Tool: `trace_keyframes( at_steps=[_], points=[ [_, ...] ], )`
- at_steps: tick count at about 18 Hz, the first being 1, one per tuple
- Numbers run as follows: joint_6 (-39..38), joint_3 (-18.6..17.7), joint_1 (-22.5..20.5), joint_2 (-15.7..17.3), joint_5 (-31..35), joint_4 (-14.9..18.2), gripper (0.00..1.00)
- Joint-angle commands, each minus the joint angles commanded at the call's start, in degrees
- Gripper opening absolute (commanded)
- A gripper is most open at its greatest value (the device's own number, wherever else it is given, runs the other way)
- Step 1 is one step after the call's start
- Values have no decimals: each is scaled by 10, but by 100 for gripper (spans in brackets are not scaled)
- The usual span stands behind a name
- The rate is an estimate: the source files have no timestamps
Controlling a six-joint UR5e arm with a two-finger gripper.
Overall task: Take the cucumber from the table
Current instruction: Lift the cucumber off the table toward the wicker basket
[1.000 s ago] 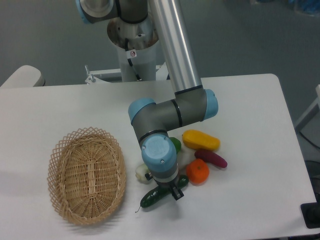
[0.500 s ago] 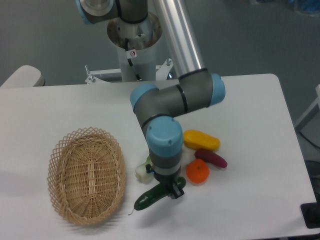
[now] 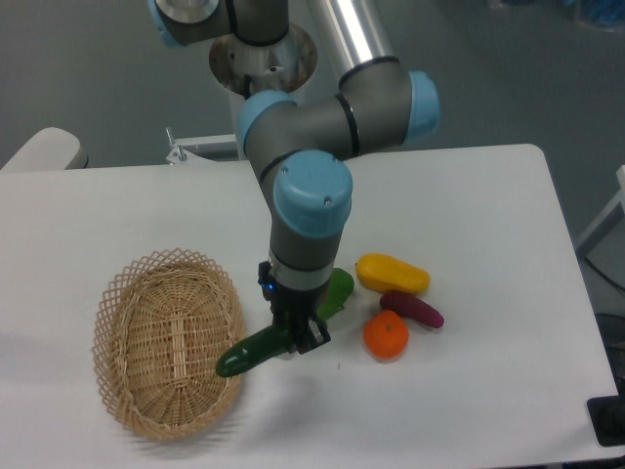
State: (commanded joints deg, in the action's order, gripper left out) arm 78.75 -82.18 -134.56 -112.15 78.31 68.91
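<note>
The cucumber (image 3: pixel 250 351) is a slim, glossy dark green piece held in the air, tilted down to the left, its free end over the basket's right rim. My gripper (image 3: pixel 296 339) is shut on its right end, fingers pointing down below the blue-capped wrist. The white table (image 3: pixel 488 225) lies beneath, and the cucumber no longer touches it. The cucumber's stem tail does not show.
A woven wicker basket (image 3: pixel 168 339) sits at the left. Right of the gripper lie a light green leafy vegetable (image 3: pixel 337 289), a yellow piece (image 3: pixel 393 274), a purple eggplant (image 3: pixel 414 309) and an orange fruit (image 3: pixel 386 335). The arm's base stands behind the table.
The gripper has risen and moved left with the cucumber, lifting it off the table toward the basket's rim. The white-based vegetable, once beside the wrist, is now partly hidden behind it.
</note>
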Motion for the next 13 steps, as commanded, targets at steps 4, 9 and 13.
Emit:
trace_keyframes(
  at_steps=[4, 9, 13],
  points=[
    [4, -6, -10, 1, -11, 2, 35],
    [4, -8, -16, 5, -22, 2, 35],
    [2, -8, -17, 6, -25, 1, 35]
  ],
)
